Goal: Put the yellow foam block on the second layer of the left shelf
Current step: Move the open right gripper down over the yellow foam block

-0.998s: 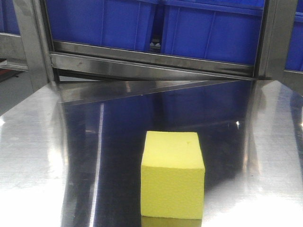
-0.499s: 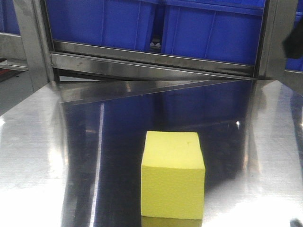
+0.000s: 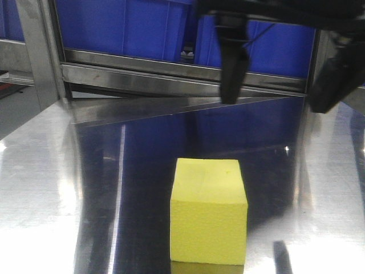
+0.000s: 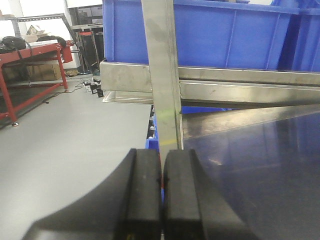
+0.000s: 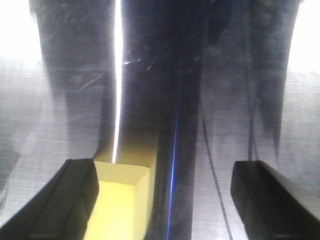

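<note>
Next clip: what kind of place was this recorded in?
Probably a workshop or storage area: blue plastic bins sit on a stainless steel rack, the work surface is polished steel, and a red metal workbench stands on a bare grey floor.

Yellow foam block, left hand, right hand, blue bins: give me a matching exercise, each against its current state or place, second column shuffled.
Column one:
1. yellow foam block
2. left hand
3. right hand
4. blue bins

Column two:
A. open wide above the steel table
B. sitting on the shelf behind the table
C. shut tight, nothing held
D. resting on the table, not gripped

Pairs: 1-D, 2-C, 3-A, 4-B.
</note>
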Controlling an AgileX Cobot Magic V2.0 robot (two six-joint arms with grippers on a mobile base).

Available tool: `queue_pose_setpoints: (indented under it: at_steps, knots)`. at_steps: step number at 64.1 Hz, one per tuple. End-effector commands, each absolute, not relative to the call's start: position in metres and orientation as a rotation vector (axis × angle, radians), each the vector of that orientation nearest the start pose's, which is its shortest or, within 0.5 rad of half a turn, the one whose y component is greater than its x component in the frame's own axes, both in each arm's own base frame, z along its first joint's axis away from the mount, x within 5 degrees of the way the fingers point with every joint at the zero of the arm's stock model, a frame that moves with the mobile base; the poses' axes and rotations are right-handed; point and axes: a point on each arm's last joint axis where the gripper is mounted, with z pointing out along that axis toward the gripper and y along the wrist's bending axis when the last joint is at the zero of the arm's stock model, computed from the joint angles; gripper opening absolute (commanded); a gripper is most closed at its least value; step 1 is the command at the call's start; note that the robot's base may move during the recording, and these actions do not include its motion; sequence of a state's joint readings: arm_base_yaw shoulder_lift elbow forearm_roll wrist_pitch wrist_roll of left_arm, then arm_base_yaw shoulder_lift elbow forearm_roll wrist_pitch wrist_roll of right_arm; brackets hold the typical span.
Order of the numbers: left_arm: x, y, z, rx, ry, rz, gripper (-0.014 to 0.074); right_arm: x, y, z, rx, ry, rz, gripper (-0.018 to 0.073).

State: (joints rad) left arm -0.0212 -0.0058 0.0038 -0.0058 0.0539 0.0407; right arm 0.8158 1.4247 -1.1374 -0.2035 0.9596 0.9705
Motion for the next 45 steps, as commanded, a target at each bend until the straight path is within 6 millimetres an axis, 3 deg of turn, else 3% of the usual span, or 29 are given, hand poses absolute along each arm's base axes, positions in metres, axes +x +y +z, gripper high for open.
queue_pose_setpoints:
  at_steps: [1, 23, 45]
  knots:
    - [0.055, -0.001, 0.207, 0.039, 1.459, -0.001, 0.0124, 0.208, 0.210, 0.315, 0.074, 2.684, 0.336, 0.0632]
    - [0.055, -0.001, 0.207, 0.039, 1.459, -0.001, 0.0124, 0.210, 0.244, 0.292, 0.042, 2.782, 0.331, 0.0632]
    - [0.055, -0.001, 0.207, 0.039, 1.459, -0.001, 0.0124, 0.207, 0.248, 0.289, 0.111, 2.795, 0.340, 0.0632]
